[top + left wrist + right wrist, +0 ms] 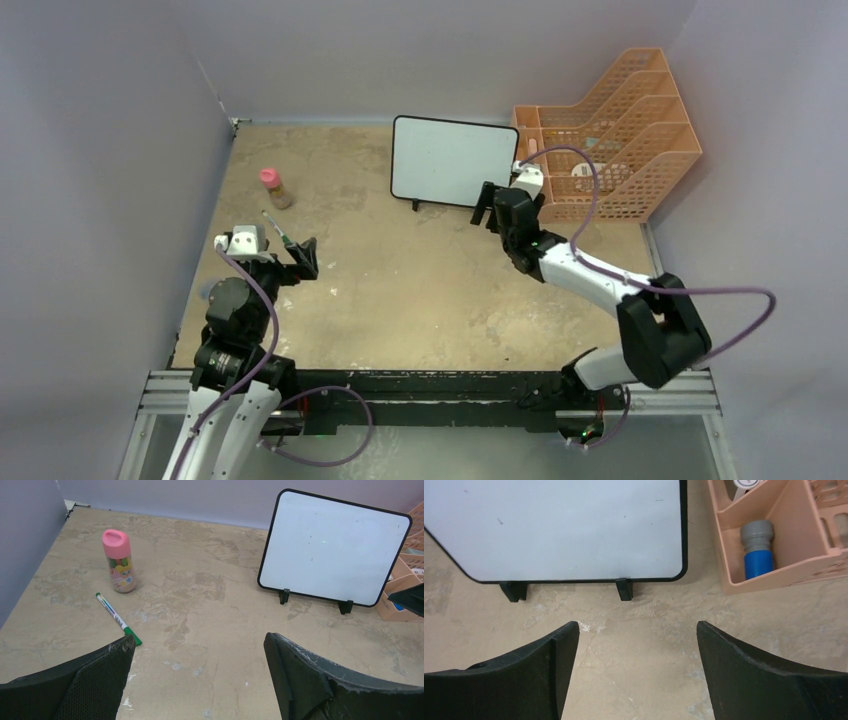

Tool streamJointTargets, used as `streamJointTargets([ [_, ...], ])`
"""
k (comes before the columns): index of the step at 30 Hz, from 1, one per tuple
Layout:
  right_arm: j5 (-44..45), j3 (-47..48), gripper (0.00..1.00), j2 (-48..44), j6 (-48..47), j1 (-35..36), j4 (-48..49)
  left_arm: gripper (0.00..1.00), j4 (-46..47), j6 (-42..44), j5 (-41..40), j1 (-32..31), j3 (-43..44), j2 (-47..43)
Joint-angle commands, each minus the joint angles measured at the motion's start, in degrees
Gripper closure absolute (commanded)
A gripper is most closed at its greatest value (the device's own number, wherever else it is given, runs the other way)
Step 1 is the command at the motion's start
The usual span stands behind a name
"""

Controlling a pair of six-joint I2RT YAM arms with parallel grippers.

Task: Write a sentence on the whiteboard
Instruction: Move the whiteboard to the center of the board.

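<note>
The whiteboard (pixel 455 160) stands on its two short black feet at the far side of the table (pixel 420 300), just beside the orange mesh file rack (pixel 620 130) on its right. Its white surface carries only a few faint specks; no writing is visible. The right gripper (pixel 638 630) hovers above the table directly in front of the board's lower right corner, apart from it, with its jaws spread wide and nothing between them. The left gripper (pixel 200 645) sits over the near left part of the table, well apart from the board, with its jaws also released and empty. A green-capped marker (pixel 118 618) lies flat on the table just ahead of the left finger (pixel 100 680), not touching it. A small bottle with a pink cap (pixel 119 562) stands upright near the marker's far end. A blue and grey cylinder (pixel 757 550) lies in the front compartment of the rack.
</note>
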Motion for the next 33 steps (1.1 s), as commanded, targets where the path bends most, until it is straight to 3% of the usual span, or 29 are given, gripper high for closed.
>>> streamJointTargets([
  [1,5.14,6.71,0.15,5.94,6.72,1.00,-2.29,0.02,2.85,0.24,-0.31,0.46,0.45,0.68],
  [8,7.62,13.95,0.29,16.87,10.42,1.48,-6.54,0.02,3.22,0.51,0.07,0.46,0.12,1.02],
  [17,6.08,17.17,0.51,24.16,8.76,1.45,-5.39,0.02,3.42,0.68,-0.04,0.22,0.00,1.21],
  [33,6.24,25.41,0.62,34.73,7.23,1.43,-5.72,0.02,3.85,1.12,0.49,-1.07,-0.31,1.65],
])
